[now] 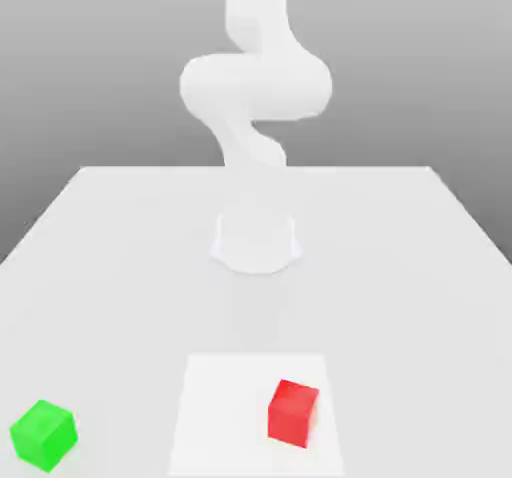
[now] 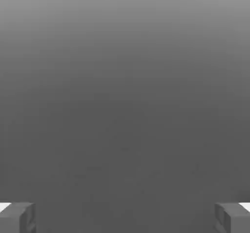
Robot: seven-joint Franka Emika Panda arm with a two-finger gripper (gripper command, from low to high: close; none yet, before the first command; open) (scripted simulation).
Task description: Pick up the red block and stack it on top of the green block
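Note:
The red block [image 1: 293,412] sits on the white table near its front edge, a little toward the exterior view's right. The green block [image 1: 43,434] rests at the front corner on the exterior view's left, well apart from the red one. In the hand view my gripper [image 2: 125,218] is open. Its two grey fingertips [image 2: 17,218] stand wide apart with nothing between them, against a plain grey background. The white arm [image 1: 255,86] rises from its base [image 1: 256,242] at the middle of the table, behind both blocks.
A slightly brighter square patch [image 1: 225,416] marks the table [image 1: 120,266] under and beside the red block. The table's front edge is close to both blocks.

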